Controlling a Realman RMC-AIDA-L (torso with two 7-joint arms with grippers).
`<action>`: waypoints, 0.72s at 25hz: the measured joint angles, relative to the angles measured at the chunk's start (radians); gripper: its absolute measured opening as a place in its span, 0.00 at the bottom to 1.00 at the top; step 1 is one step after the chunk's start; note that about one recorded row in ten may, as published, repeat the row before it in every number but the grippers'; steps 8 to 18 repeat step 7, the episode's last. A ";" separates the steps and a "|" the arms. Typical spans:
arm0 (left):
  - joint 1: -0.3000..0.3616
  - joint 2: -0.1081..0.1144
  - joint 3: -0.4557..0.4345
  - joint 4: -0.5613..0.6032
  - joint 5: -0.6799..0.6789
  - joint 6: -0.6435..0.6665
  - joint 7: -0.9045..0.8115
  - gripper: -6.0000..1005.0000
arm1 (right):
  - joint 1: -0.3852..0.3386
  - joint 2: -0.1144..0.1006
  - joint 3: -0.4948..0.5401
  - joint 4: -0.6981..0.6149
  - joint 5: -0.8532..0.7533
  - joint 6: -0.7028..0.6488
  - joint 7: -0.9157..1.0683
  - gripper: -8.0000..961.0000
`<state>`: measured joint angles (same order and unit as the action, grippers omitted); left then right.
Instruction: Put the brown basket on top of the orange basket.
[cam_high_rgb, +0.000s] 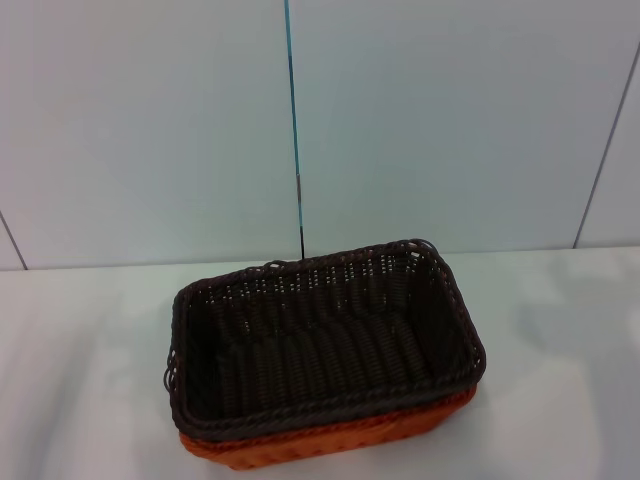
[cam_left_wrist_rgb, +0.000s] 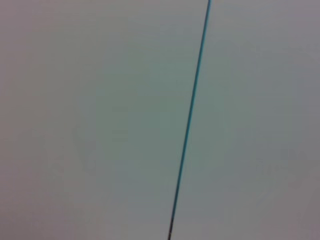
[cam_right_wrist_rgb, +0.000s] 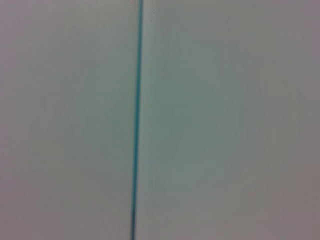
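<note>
The brown basket (cam_high_rgb: 325, 335) is sitting nested inside the orange basket (cam_high_rgb: 330, 445), right on top of it, on the white surface (cam_high_rgb: 80, 380) in front of me. From my head view I am looking down into the brown one: its dark woven floor and flared walls are filling most of the stack, and its braided rim is running all the way around. Only a strip of the orange one is peeking out beneath it, along the side nearest me and around the near right corner. The pair is lying a little skewed, with the far right corner turned further away from me than the far left corner. The brown rim is looking slightly ragged at the near left corner and at the far edge, where loops of braid are sticking out.

Behind the baskets a pale wall (cam_high_rgb: 450, 120) is rising from the back edge of the surface, divided into panels by seams. One seam (cam_high_rgb: 294, 130) is showing teal and is coming straight down to just behind the far rim of the brown basket.

Neither my left claw nor my right claw is appearing in any view, so I cannot tell whether either is open or closed. My left wrist camera is looking only at the plain wall with the teal seam (cam_left_wrist_rgb: 190, 120) crossing it at a slant, and my right wrist camera is seeing the same pale wall with the seam (cam_right_wrist_rgb: 136, 120) running nearly upright. Nothing is touching the baskets
</note>
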<state>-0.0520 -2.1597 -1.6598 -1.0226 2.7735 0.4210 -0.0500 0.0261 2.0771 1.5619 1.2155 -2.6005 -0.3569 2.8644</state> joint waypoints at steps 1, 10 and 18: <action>0.000 0.000 0.003 0.001 0.000 0.000 0.000 0.88 | 0.006 -0.002 -0.006 0.000 0.000 0.019 0.001 0.98; -0.003 -0.001 0.020 0.006 0.000 0.001 -0.001 0.88 | 0.023 -0.001 -0.066 -0.001 -0.009 0.051 -0.005 0.98; -0.003 -0.001 0.020 0.006 0.000 0.001 -0.001 0.88 | 0.023 -0.001 -0.066 -0.001 -0.009 0.051 -0.005 0.98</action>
